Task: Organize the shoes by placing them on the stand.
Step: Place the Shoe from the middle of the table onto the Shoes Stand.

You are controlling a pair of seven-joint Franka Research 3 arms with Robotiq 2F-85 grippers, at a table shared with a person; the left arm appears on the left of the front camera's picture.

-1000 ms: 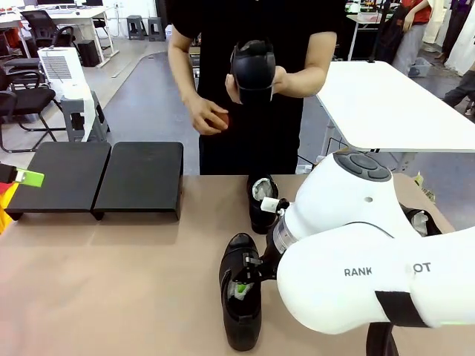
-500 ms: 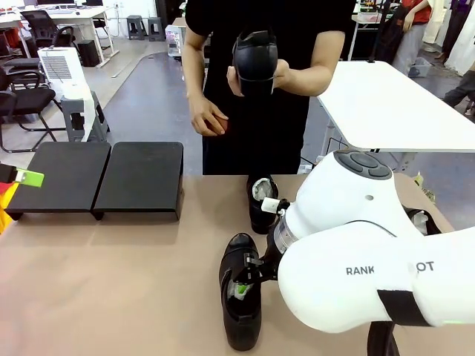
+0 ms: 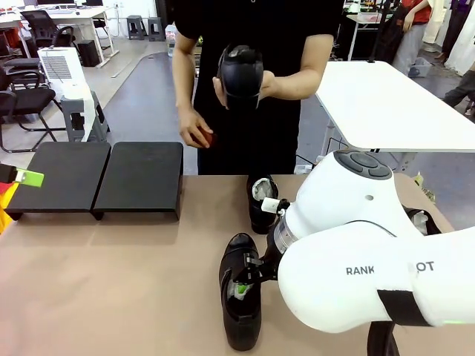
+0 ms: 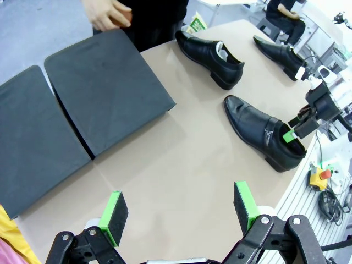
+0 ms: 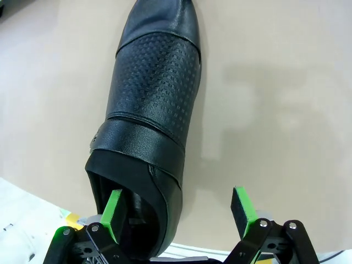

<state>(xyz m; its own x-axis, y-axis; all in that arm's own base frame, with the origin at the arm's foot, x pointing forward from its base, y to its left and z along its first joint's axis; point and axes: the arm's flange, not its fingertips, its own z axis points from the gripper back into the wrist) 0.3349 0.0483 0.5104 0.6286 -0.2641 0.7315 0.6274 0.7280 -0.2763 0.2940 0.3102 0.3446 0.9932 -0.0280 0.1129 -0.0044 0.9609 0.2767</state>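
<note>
Front view: I see the low matte-black two-section stand on the tan tabletop. Right of the stand, well apart from it, three glossy black leather dress shoes lie on the table. The nearest shoe is toward my side, the middle shoe is by the far edge, and the far-right shoe is mostly hidden behind my white right arm. The right gripper is down at the nearest shoe's opening, with one green pad showing inside. Beyond the stand's right end the person lifts a fourth black one, the held shoe, in a raised hand. The lower hand is curled around something reddish

Left wrist view: the left gripper hangs over bare tabletop on my side of the stand, fingers spread wide with nothing between the pads. All three table shoes lie off the stand, past its right section

Right wrist view: the right gripper's fingers are spread and straddle the nearest shoe's side wall at the heel. One pad is inside the opening, the other pad is outside over the table and clear of the leather. The toe points away from the wrist
</note>
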